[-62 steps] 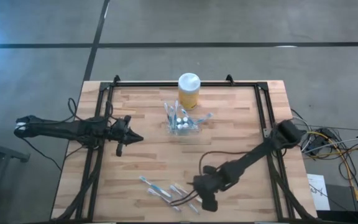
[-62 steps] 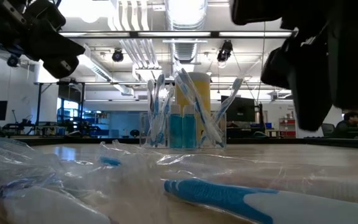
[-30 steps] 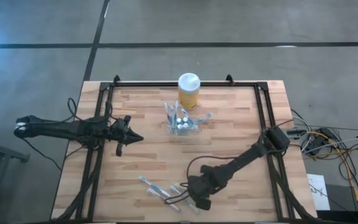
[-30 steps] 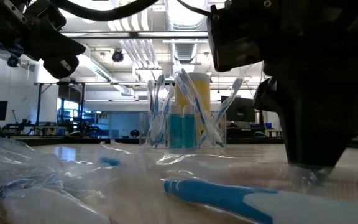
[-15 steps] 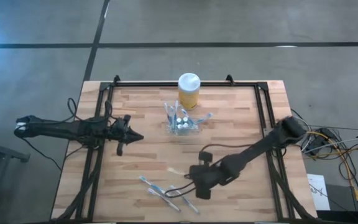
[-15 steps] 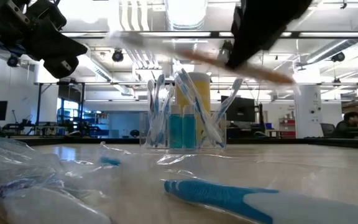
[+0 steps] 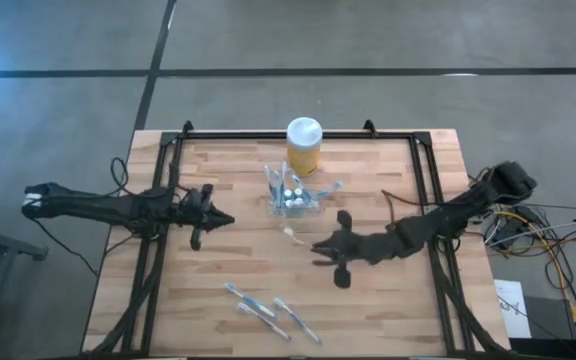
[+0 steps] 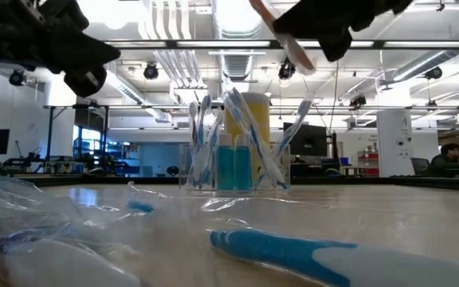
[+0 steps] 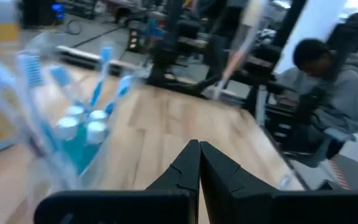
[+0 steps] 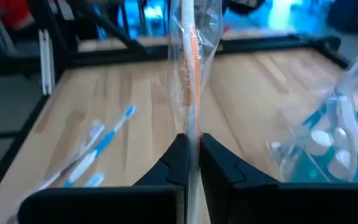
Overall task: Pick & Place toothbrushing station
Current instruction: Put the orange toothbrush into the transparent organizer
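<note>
Currently in the carry step: the right tool [image 7: 318, 248] was clamped on a wrapped toothbrush [image 10: 191, 81] with an orange-pink handle, raised above the bench [image 7: 388, 300], arm stretched low toward mid-bench. The toothbrushing station [image 7: 290, 195], a clear holder of brushes and white-capped tubes, stood near the far middle, just before the yellow jar [image 7: 303, 146]. Next move, by judgement: bring the left tool in, open, to take the brush from the right one. Left tool [image 7: 226, 219], fingers together and empty, waited left of the station. More wrapped brushes [image 7: 268, 310] lay on the near edge.
</note>
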`<state>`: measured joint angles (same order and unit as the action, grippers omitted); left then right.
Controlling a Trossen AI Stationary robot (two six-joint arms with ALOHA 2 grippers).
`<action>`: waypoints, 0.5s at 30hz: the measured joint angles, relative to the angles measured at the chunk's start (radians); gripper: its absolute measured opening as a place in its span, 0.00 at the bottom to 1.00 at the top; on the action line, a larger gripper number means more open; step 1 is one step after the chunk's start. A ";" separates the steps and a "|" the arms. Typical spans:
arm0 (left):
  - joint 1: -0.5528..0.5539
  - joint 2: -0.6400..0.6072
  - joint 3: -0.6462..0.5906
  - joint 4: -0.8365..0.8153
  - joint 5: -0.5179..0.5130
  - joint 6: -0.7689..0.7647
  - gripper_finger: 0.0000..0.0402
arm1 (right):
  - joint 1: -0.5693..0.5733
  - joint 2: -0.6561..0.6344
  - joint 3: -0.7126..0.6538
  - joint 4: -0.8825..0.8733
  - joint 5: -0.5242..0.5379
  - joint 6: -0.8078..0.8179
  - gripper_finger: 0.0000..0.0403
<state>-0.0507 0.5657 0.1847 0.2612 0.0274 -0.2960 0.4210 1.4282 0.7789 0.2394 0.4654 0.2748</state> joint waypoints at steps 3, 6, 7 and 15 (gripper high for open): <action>-0.024 0.116 0.000 0.141 0.007 0.029 0.04 | -0.028 -0.004 -0.097 0.174 -0.007 -0.040 0.04; -0.042 0.235 0.027 0.244 -0.001 0.072 0.10 | -0.042 -0.006 -0.153 0.298 -0.006 -0.051 0.04; -0.044 0.278 0.044 0.252 -0.009 0.085 0.13 | -0.043 -0.006 -0.169 0.326 -0.002 -0.054 0.04; -0.044 0.532 0.212 0.437 -0.058 0.121 0.37 | -0.051 -0.015 -0.201 0.440 0.013 -0.157 0.05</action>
<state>-0.0948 1.0976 0.3962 0.6979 -0.0307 -0.1749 0.3702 1.4131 0.5781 0.6792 0.4786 0.1173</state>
